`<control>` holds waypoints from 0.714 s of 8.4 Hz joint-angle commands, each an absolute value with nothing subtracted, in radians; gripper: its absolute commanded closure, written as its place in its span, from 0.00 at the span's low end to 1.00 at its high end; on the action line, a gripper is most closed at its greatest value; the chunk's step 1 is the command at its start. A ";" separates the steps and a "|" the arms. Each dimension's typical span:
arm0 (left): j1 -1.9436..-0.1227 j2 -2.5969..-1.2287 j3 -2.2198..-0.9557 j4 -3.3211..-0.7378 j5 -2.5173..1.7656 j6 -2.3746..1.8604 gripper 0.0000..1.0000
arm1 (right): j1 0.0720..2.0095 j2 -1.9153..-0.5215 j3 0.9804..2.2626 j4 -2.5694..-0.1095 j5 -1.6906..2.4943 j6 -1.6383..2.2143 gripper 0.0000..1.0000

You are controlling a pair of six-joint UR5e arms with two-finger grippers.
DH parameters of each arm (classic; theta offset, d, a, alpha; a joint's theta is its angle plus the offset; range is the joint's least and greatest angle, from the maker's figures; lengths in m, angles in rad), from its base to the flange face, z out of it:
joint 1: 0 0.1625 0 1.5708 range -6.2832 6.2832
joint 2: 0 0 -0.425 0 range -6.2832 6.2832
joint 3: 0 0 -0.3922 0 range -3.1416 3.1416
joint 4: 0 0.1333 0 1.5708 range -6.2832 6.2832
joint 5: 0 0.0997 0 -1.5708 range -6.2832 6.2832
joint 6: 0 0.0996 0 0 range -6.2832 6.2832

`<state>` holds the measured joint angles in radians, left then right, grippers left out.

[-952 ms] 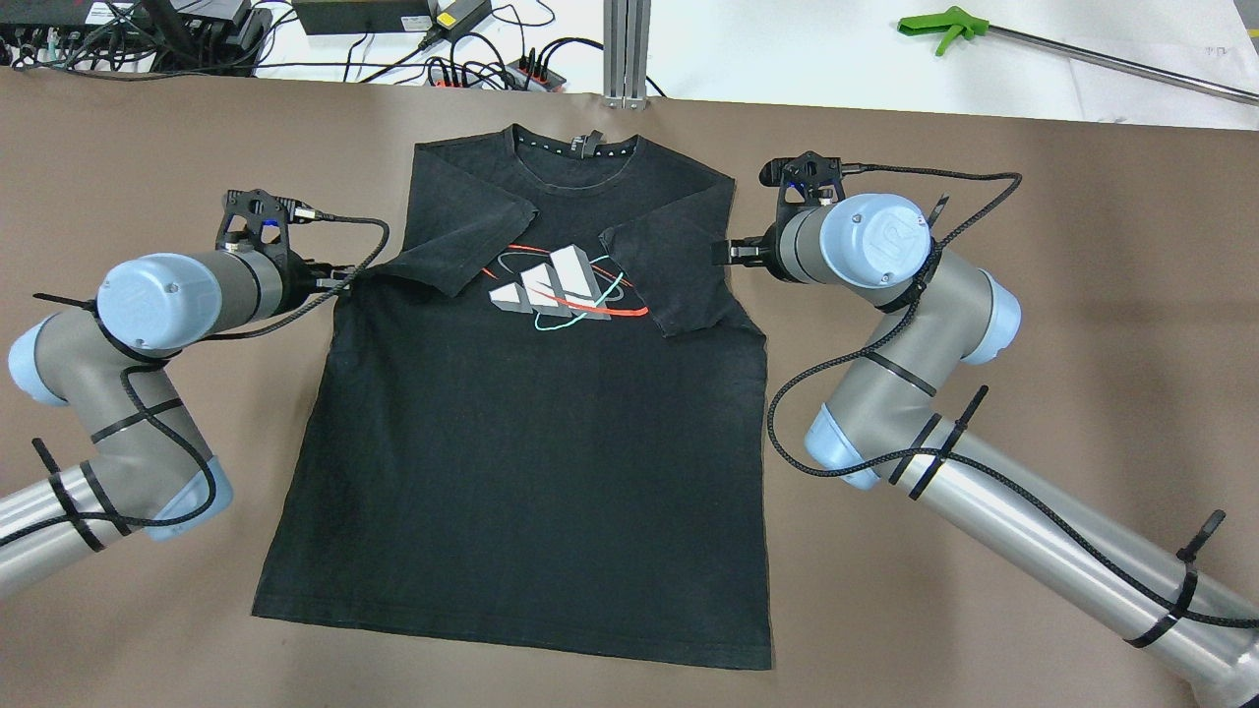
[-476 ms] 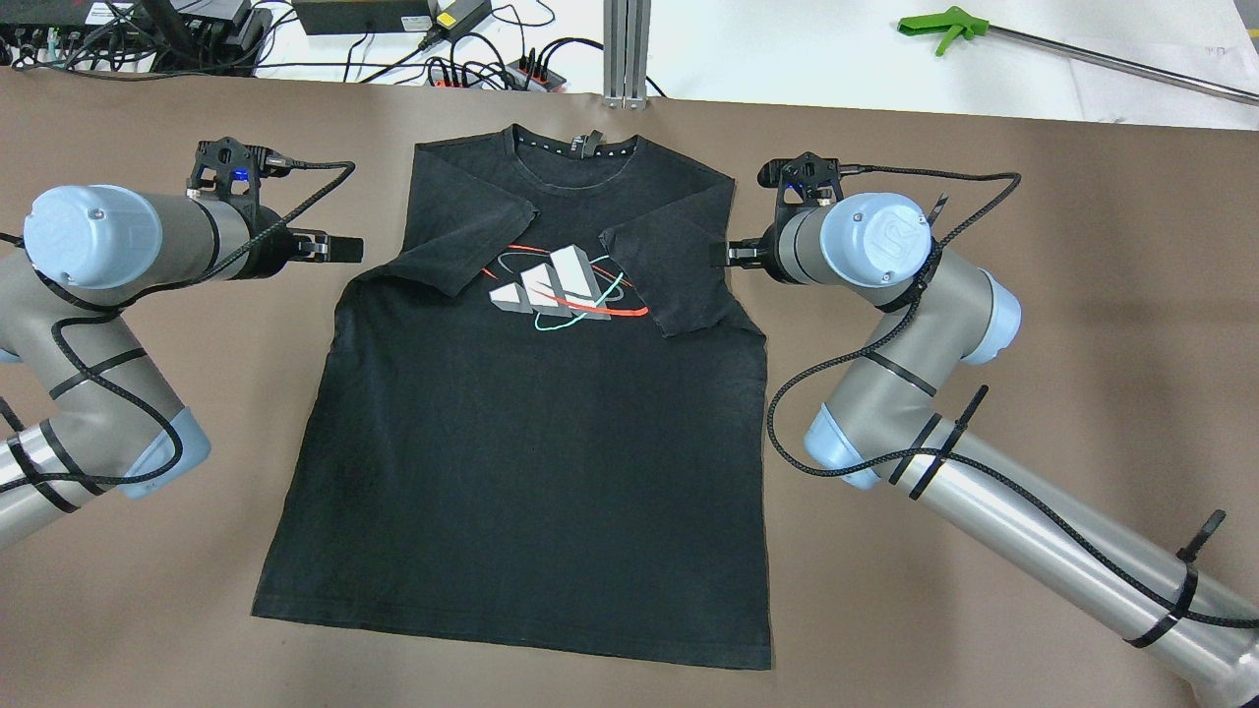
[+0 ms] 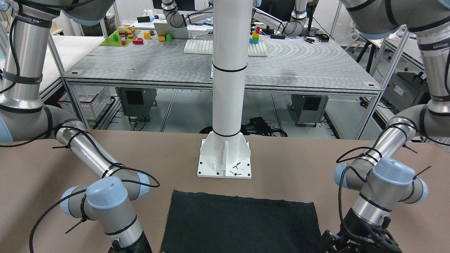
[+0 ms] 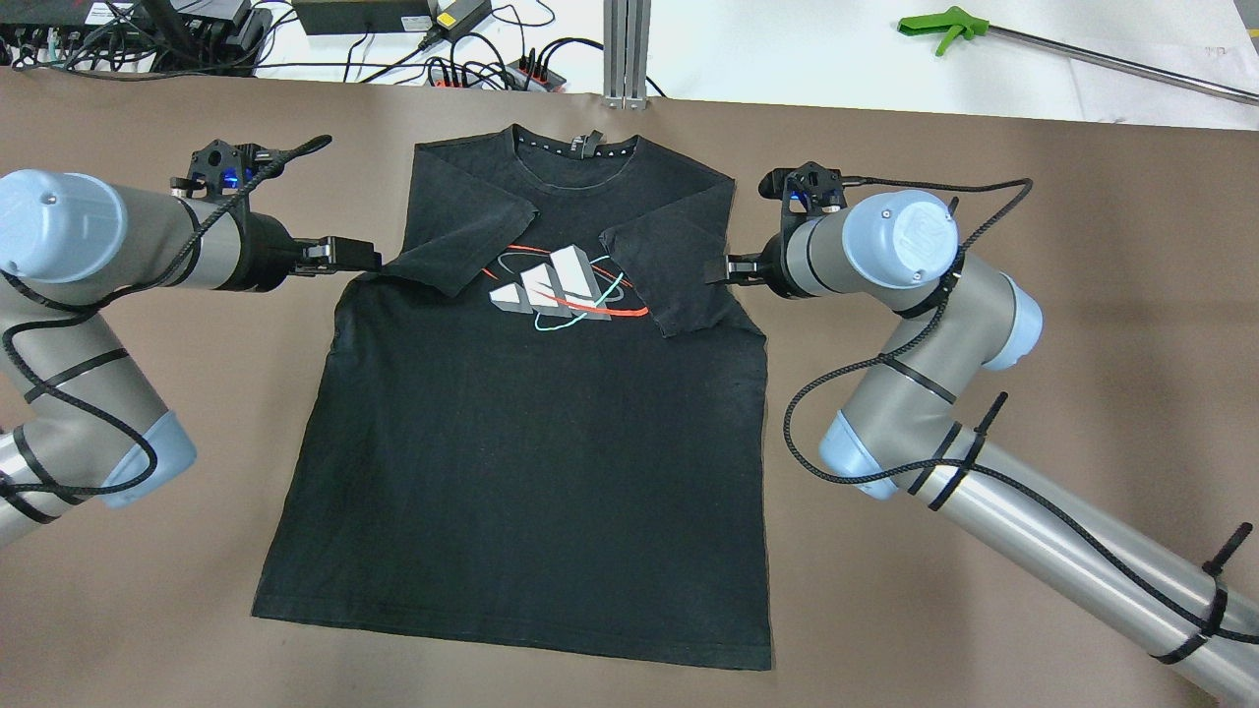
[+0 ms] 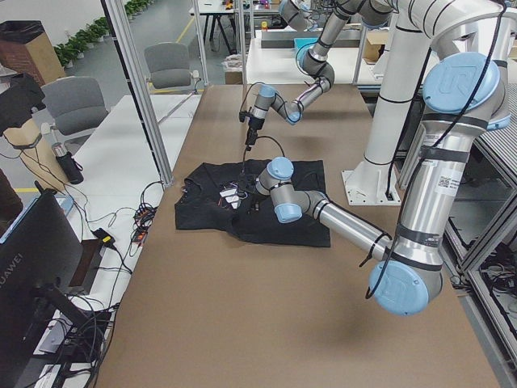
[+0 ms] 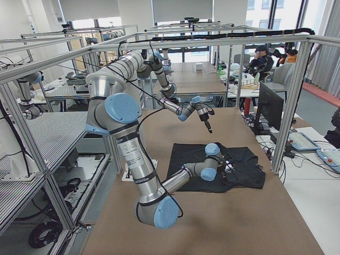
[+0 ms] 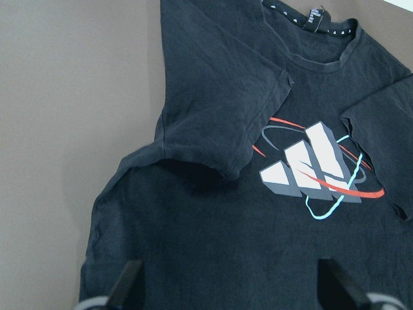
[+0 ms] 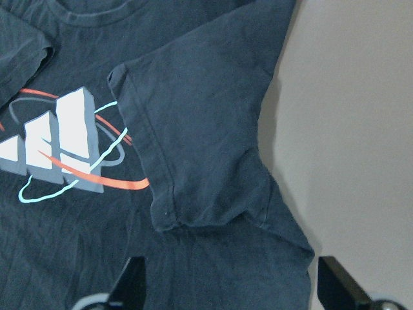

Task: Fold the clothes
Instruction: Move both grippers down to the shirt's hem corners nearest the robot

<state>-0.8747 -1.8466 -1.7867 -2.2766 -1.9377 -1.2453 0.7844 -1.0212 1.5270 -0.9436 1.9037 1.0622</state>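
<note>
**Shirt flat, both tools spread at the sleeves**

I see the black T-shirt [image 4: 531, 442] lying flat mid-frame on the brown desk [image 4: 1131, 295], both sleeves folded in over the logo. The left tool [image 4: 362, 256] sits at its left-hand edge and the right tool [image 4: 718, 270] at its right-hand edge. Each has its fingers apart. Whether either touches the cloth, I cannot tell.

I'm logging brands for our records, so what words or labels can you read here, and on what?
"HUAWEI": on the dark monitor, left side view.
"UR": logo on the blue joint cap of the near arm there.
Neck label on the black shirt: too small to read.
</note>
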 commanded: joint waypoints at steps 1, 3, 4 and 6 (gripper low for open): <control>-0.876 -1.702 -1.939 -2.278 -1.957 -1.284 0.06 | 0.758 -1.139 1.710 -0.940 1.999 1.141 0.06; -0.876 -1.681 -1.947 -2.278 -1.953 -1.356 0.06 | 0.689 -1.260 1.881 -0.939 2.023 1.248 0.06; -0.874 -1.681 -1.963 -2.276 -1.951 -1.359 0.06 | 0.657 -1.306 1.928 -0.937 2.022 1.311 0.06; -0.871 -1.617 -1.979 -2.295 -1.957 -1.358 0.06 | 0.606 -1.376 1.980 -0.937 2.011 1.437 0.06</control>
<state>-0.8746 -1.6795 -1.9632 -2.2775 -1.9522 -1.3535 0.6593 -1.3033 1.9179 -0.9377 2.0182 1.3243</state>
